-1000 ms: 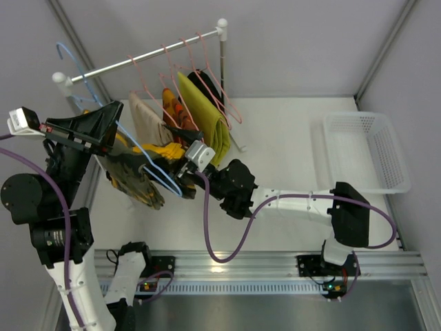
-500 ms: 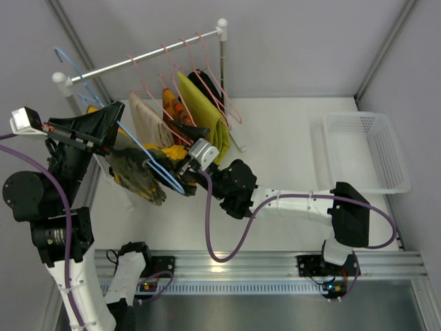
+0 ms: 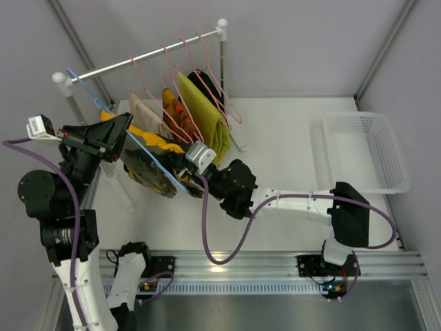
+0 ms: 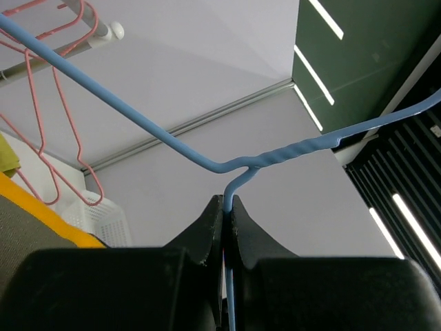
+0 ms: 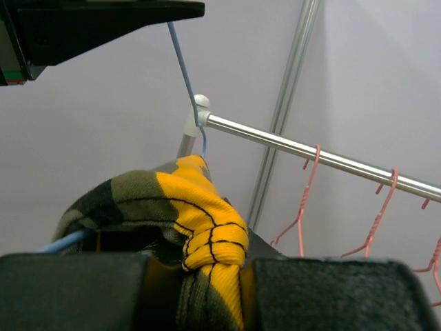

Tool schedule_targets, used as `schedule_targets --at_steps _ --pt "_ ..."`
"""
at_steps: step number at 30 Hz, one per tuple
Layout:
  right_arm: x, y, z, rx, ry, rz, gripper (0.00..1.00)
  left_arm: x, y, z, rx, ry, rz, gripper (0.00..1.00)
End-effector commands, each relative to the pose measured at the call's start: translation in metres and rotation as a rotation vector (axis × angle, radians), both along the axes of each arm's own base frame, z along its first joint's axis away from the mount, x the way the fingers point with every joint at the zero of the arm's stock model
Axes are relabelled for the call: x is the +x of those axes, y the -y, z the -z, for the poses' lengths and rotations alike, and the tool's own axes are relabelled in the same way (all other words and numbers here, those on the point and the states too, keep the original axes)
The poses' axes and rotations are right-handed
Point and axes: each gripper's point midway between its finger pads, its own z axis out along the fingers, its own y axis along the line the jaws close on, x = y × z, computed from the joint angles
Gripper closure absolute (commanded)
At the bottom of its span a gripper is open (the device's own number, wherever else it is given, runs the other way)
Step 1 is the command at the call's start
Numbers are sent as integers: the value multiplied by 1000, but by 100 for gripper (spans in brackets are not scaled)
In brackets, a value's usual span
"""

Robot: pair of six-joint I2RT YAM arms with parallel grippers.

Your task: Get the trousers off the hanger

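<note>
The light-blue wire hanger [image 3: 86, 89] is tilted, running from beside the rail's left end down toward the middle of the table. My left gripper [image 3: 122, 132] is shut on its wire; in the left wrist view the jaws [image 4: 227, 201] pinch the hanger [image 4: 138, 124] just below its twisted neck. The camouflage trousers [image 3: 148, 172] hang bunched over the hanger's lower part. My right gripper [image 3: 182, 174] is shut on them. In the right wrist view a yellow and olive fold of the trousers [image 5: 200, 207] is squeezed in the right gripper [image 5: 213, 272], and the hanger's wire [image 5: 180, 62] rises behind.
A metal rail [image 3: 138, 61] on white posts carries pink hangers [image 3: 207, 62] with a beige garment [image 3: 141, 110], an orange-red one [image 3: 176, 110] and a yellow-green one [image 3: 203, 114], close behind the trousers. A white mesh basket [image 3: 362, 152] sits at the right.
My right gripper has closed on the trousers. The left gripper has shifted right and tilted, swinging the hanger's top down toward the rail's left end; the trousers have slid toward the right arm.
</note>
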Motion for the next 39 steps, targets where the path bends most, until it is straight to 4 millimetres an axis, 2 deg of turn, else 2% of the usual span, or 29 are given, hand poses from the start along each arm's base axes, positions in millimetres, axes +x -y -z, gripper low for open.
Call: schedule_targets --at_steps 1,4,10,15,18,19,21,22,27,33,39 --pt "-13 44 -68 196 63 -17 100 -21 6 -12 96 142 -10 100" --pt "-15 56 -76 214 56 -14 100 -20 12 1 141 144 20 100" --pt "-18 80 -80 223 24 -8 100 -5 13 49 222 76 29 100" --pt "-24 101 -103 267 9 -26 100 4 13 86 284 45 32 100" --pt "-27 111 -123 301 5 -37 100 8 12 101 301 27 28 100" --pt "-30 117 -136 327 5 -48 100 13 11 112 310 10 29 100" --pt "-31 120 -145 335 -8 -62 100 13 11 121 320 -4 28 100" --pt "-34 128 -159 361 -2 -67 100 15 10 129 327 -18 26 100" --pt "-40 145 -190 407 0 -77 100 8 10 143 359 -38 15 100" --pt "-47 175 -237 489 40 -64 100 -2 8 165 410 -84 -4 100" --pt "-57 203 -268 530 123 -19 100 -7 3 188 452 -133 -38 100"
